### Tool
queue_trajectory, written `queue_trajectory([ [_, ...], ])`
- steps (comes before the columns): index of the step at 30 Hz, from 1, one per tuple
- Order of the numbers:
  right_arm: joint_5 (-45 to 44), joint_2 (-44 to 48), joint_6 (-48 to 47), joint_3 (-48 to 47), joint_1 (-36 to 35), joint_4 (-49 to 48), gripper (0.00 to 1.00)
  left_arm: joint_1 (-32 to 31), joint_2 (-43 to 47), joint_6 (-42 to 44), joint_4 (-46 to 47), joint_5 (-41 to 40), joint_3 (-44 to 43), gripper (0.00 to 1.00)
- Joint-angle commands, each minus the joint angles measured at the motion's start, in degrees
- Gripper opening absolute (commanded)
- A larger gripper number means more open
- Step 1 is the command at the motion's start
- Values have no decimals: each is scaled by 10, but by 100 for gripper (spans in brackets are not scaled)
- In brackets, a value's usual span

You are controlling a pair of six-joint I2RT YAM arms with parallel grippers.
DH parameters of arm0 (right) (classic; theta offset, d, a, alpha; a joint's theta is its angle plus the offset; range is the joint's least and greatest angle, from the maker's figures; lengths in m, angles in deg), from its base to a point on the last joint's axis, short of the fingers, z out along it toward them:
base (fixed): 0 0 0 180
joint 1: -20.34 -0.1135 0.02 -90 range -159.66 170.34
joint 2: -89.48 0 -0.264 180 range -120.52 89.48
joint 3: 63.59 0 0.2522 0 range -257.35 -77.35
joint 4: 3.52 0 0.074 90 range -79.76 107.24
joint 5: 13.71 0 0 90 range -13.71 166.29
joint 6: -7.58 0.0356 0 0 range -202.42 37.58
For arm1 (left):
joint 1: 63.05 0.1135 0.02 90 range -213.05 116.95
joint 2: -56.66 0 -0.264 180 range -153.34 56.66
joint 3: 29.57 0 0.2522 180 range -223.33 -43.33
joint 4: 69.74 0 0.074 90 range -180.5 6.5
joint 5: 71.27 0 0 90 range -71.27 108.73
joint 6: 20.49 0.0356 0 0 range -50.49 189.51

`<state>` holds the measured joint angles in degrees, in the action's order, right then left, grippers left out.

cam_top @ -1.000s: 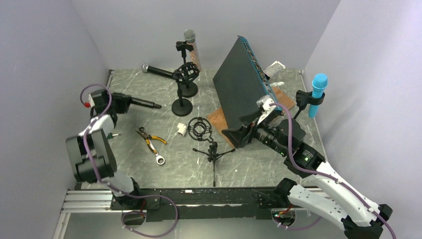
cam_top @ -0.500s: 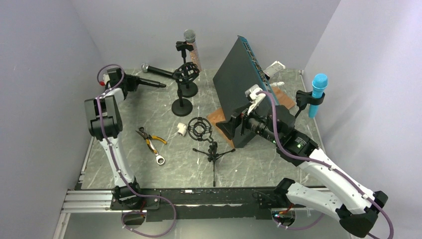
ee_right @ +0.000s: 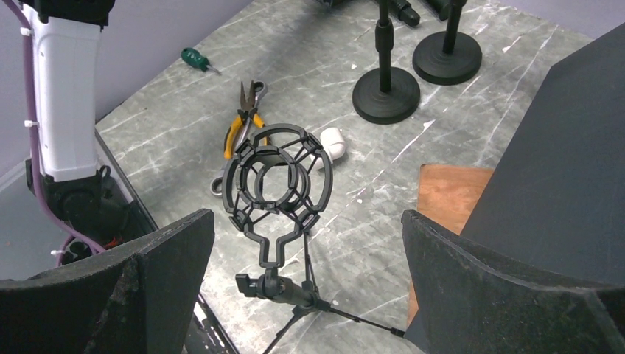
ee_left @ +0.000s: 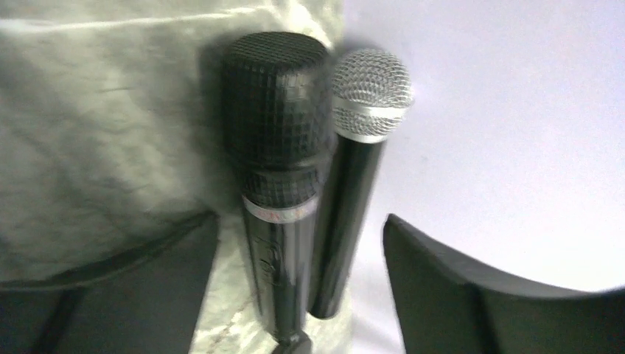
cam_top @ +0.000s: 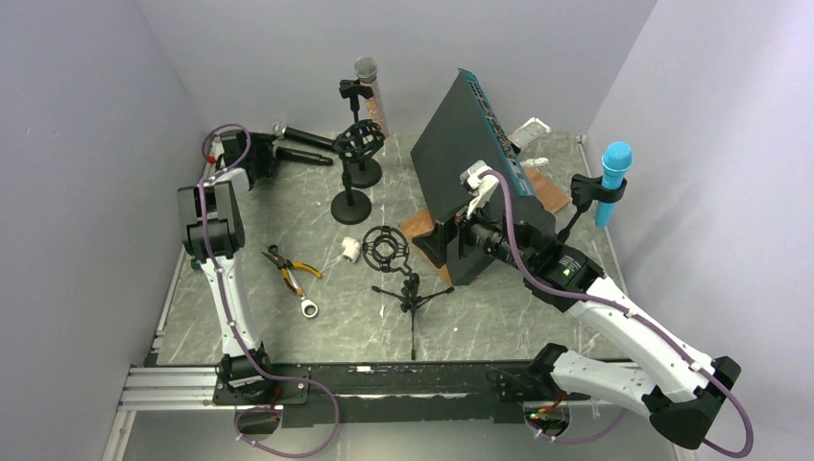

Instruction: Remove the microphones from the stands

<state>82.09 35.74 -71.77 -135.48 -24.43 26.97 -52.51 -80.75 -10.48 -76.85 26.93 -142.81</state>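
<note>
A black microphone (ee_left: pixel 276 184) lies on the table between the spread fingers of my left gripper (ee_left: pixel 300 221), which is open and not gripping it. It rests beside a silver-headed microphone (ee_left: pixel 361 147) at the back left (cam_top: pixel 305 157). The tripod stand (cam_top: pixel 411 293) with its black shock mount (ee_right: pixel 278 184) stands empty mid-table. My right gripper (ee_right: pixel 307 214) is open, hovering just right of that stand (cam_top: pixel 443 245) with nothing between its fingers.
Behind are a round-base stand with an empty shock mount (cam_top: pixel 360 139) and a clip stand in front of a grey-headed mic (cam_top: pixel 365 69). A blue mic (cam_top: pixel 614 178) stands at right. A tilted dark panel (cam_top: pixel 470 163), pliers (cam_top: pixel 293 269), wrench (cam_top: pixel 309 307), white piece (cam_top: pixel 351 248) lie about.
My left arm swung to the back-left corner with the black microphone, laid it beside the silver-headed one and opened its jaws. The right gripper crept left toward the tripod stand.
</note>
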Motion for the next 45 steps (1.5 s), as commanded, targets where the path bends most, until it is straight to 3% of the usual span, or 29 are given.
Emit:
queue_trajectory([
  [1, -4, -14, -3, -32, 0, -17, 100, 6, 34, -5, 43, 18, 44, 98],
  [6, -4, -34, 12, -40, -1, -17, 100, 27, 109, 25, 67, 72, 120, 99],
  [12, 1, -78, 47, -86, 0, -29, 100, 46, 259, 55, 153, 179, 284, 99],
  [14, 3, -106, 73, -119, 1, -30, 100, 47, 291, 31, 254, 239, 353, 99],
  [17, 6, -160, 114, -167, 6, -27, 100, 43, 305, -59, 479, 336, 428, 99],
  [21, 15, -219, 171, -216, 25, -51, 100, 24, 295, -174, 714, 422, 438, 99],
  [24, 17, -262, 244, -249, 54, -66, 100, 6, 307, -226, 805, 446, 431, 99],
  [28, 19, -317, 336, -294, 94, -67, 100, 0, 384, -139, 712, 481, 438, 99],
  [32, 13, -359, 403, -304, 126, -91, 99, -8, 474, 83, 453, 480, 438, 99],
  [34, 11, -381, 421, -319, 129, -97, 94, -14, 515, 203, 310, 455, 428, 99],
  [37, 10, -418, 443, -352, 126, -94, 86, -21, 561, 317, 132, 407, 404, 99],
  [39, 21, -440, 456, -366, 123, -102, 82, -22, 574, 344, 87, 392, 399, 99],
  [45, 17, -492, 471, -387, 111, -108, 72, -26, 580, 362, 67, 391, 396, 99],
])
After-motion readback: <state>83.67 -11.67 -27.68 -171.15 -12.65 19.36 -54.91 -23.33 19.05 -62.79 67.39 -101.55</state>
